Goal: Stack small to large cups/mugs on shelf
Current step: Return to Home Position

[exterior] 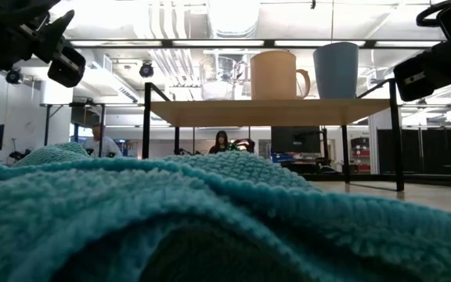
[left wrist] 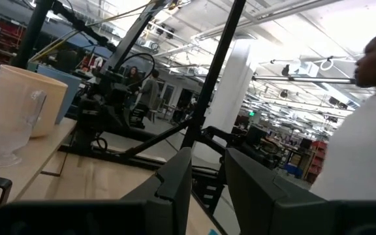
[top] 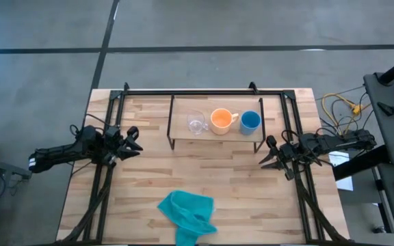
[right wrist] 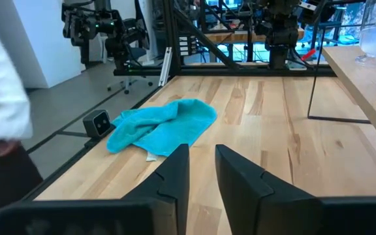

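Observation:
Three vessels stand upright in a row on the low light-wood shelf (top: 214, 134), each on its base: the clear glass cup (top: 195, 124) on the left, the orange mug (top: 220, 120) in the middle, the blue cup (top: 250, 121) on the right. The low view shows the glass cup (exterior: 218, 78), the orange mug (exterior: 272, 74) and the blue cup (exterior: 337, 70) side by side on the board. My left gripper (top: 134, 141) hovers open left of the shelf, touching nothing. My right gripper (top: 268, 153) hovers open off the shelf's right near corner, also free.
A teal cloth (top: 187, 213) lies crumpled near the table's near edge, filling the low view's foreground (exterior: 131, 219). The shelf's thin black legs (right wrist: 312, 91) stand on the tabletop. A small black box (right wrist: 96, 122) sits by the cloth. A person in white (left wrist: 371, 143) stands beyond the table.

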You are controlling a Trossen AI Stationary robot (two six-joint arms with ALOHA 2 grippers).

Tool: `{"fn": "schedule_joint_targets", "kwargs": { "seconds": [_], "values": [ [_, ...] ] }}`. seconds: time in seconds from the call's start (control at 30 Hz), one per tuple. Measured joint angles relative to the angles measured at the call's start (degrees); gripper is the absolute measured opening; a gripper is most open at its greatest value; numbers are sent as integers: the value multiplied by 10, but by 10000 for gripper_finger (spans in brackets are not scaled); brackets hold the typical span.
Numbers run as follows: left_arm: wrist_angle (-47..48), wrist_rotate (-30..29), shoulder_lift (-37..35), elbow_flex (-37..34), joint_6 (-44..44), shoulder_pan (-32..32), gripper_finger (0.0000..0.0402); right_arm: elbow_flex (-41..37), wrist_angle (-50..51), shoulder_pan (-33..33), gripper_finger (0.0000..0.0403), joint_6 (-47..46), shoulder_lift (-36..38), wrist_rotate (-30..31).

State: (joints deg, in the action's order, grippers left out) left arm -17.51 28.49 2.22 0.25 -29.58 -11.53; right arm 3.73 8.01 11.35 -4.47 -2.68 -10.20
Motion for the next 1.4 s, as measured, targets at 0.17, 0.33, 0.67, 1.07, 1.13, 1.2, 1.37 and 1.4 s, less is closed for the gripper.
{"fn": "schedule_joint_targets", "kwargs": {
  "seconds": [0.17,0.33,0.67,1.07,1.13,1.2,1.37,1.4],
  "values": [
    [0,0,0,0,0,0,81,0,0,0,68,0,0,0],
    [0,0,0,0,0,0,81,0,0,0,75,0,0,0],
    [0,0,0,0,0,0,81,0,0,0,74,0,0,0],
    [0,0,0,0,0,0,81,0,0,0,75,0,0,0],
    [0,0,0,0,0,0,81,0,0,0,77,0,0,0],
    [0,0,0,0,0,0,81,0,0,0,79,0,0,0],
    [0,0,0,0,0,0,81,0,0,0,75,0,0,0],
    [0,0,0,0,0,0,81,0,0,0,74,0,0,0]
  ]
}}
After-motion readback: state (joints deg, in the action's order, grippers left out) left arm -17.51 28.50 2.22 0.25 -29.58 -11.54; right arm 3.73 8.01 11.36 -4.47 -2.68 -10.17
